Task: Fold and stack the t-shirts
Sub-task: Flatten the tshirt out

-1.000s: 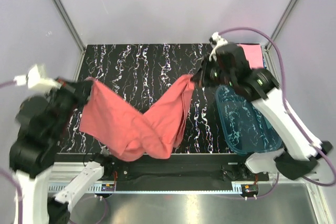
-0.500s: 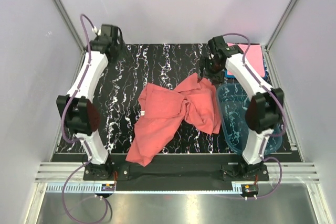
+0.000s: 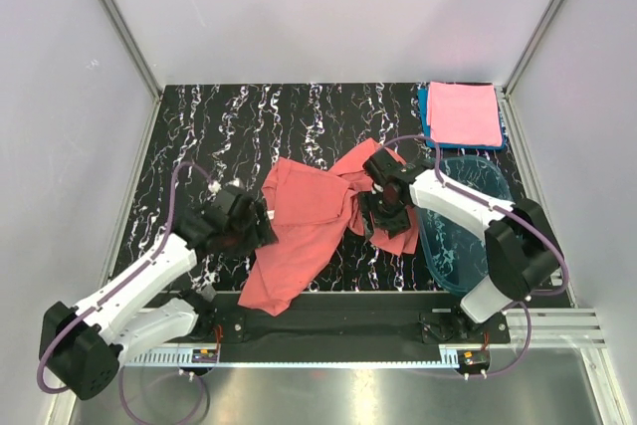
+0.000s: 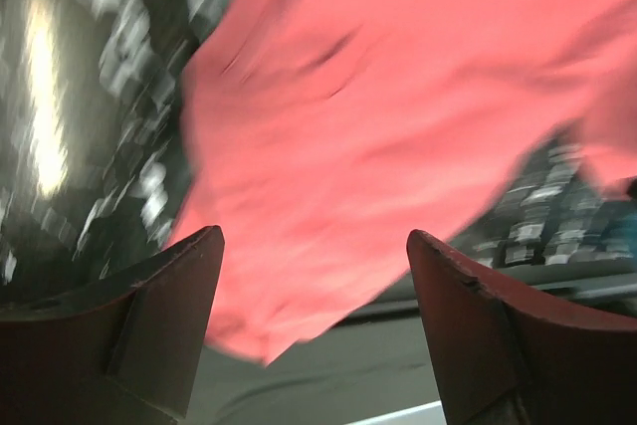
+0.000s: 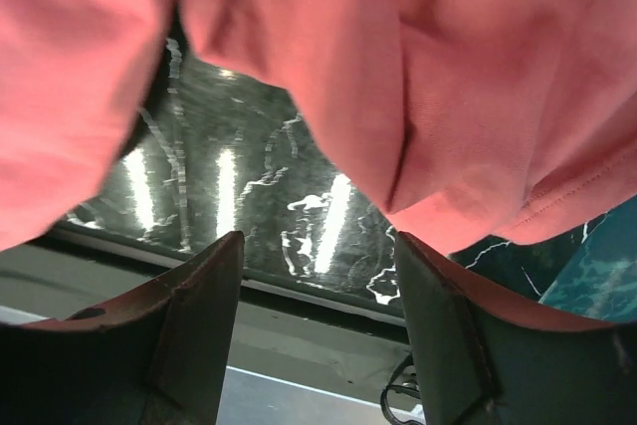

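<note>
A: Black marbled table [image 3: 199,126]. The salmon t-shirt [image 3: 309,216] lies crumpled mid-table, its right edge by the tub [image 3: 478,246]. It looks light and limp, so take it by the hem corners or shoulders.

B: Which? Folds hide them. The left gripper [image 4: 314,246] and right gripper [image 5: 318,246] both gape empty at its sides, and the left view is blurred.

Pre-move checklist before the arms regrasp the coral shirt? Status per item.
1. Left end effector open and empty: ok.
2. Right end effector open and empty: ok.
3. Coral shirt spread flat for folding: not ok, it lies bunched mid-table.
4. Coral shirt clear of the tub: cannot tell, its right edge lies at the rim.
5. Pink shirt folded square on the blue shirt, top free for stacking: ok.
</note>
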